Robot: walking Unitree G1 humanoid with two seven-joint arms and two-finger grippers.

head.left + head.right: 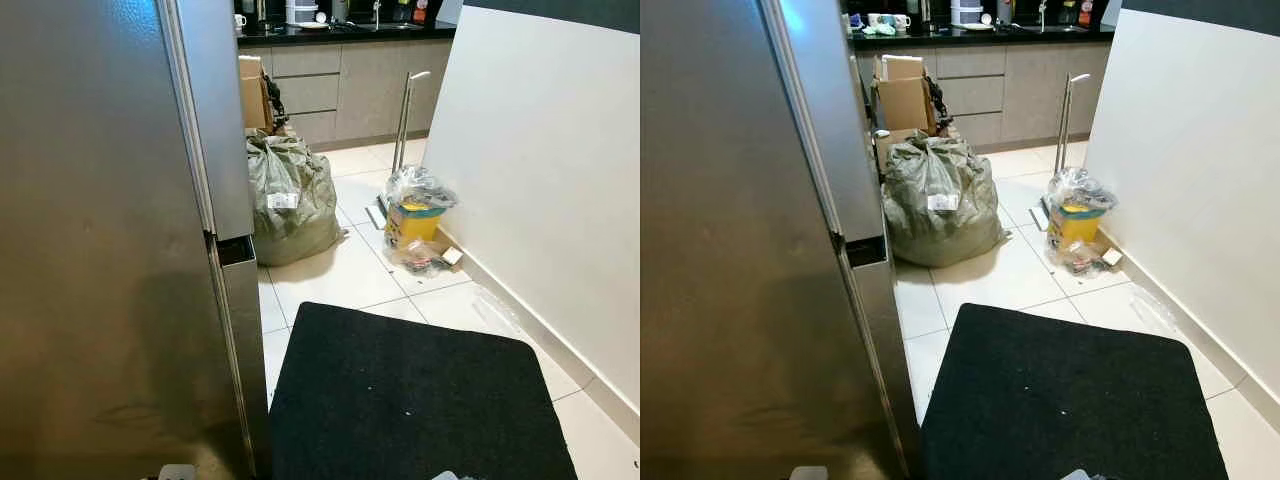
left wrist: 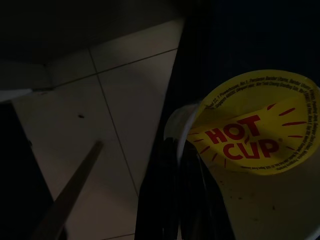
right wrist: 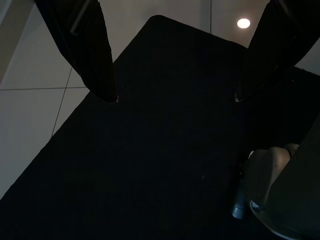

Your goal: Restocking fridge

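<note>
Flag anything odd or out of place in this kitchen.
A big grey-green stuffed sack slumps on the tiled floor beside the steel fridge, and litter lies around a yellow bin in clear plastic by the white wall. Fridge doors look shut.

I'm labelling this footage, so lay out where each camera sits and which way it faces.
Left eye view: on the head, looking forward and down at the closed fridge, black mat and green sack.
Right eye view: the same scene, shifted slightly.
Left wrist view: along the left end effector, gripping a Hot Cup noodle cup above the tiled floor.
Right wrist view: down past the open right end effector at the mat.
Shared: eye views and right wrist view all show the mat.
</note>
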